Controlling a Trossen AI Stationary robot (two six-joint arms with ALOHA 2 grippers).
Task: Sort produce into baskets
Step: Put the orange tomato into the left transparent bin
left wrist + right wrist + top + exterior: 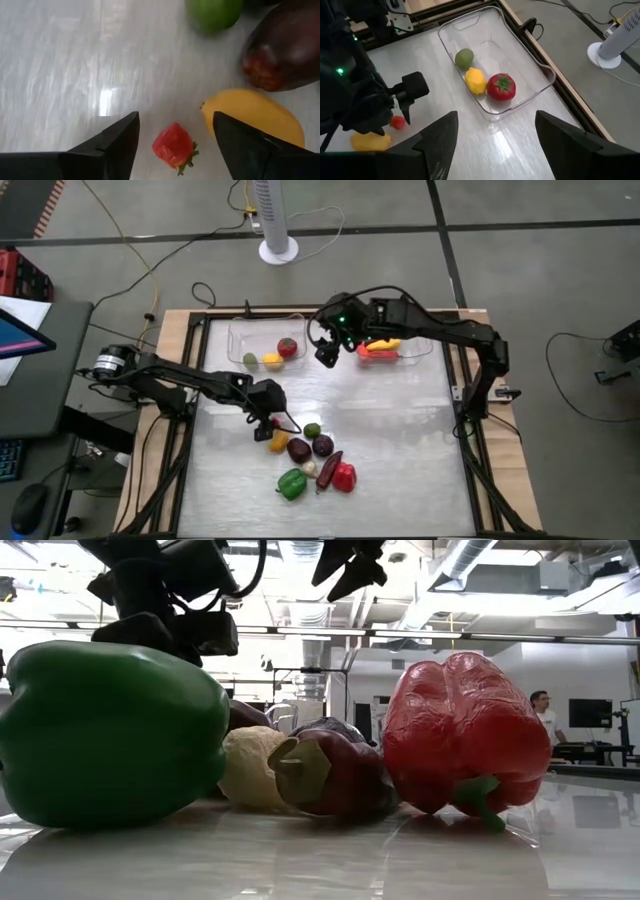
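My left gripper [268, 416] is open and low over the table. Its fingers stand on either side of a small red strawberry [172, 145] without touching it. Next to the strawberry lie a yellow piece [255, 117], a dark purple piece [285, 45] and a green lime [215, 12]. My right gripper [325, 352] is open and empty, raised between the two clear baskets. The left basket [540, 67] holds a green piece [464, 58], a lemon [475, 80] and a tomato [500, 86]. The right basket [420, 348] holds red and yellow pieces [379, 347].
The rest of the pile lies toward the table's near edge: a green pepper [291, 483], a red pepper [344, 476], a dark chilli [329, 469], a purple round piece [323, 445] and a pale piece [250, 765]. Bare table lies left and right of the pile.
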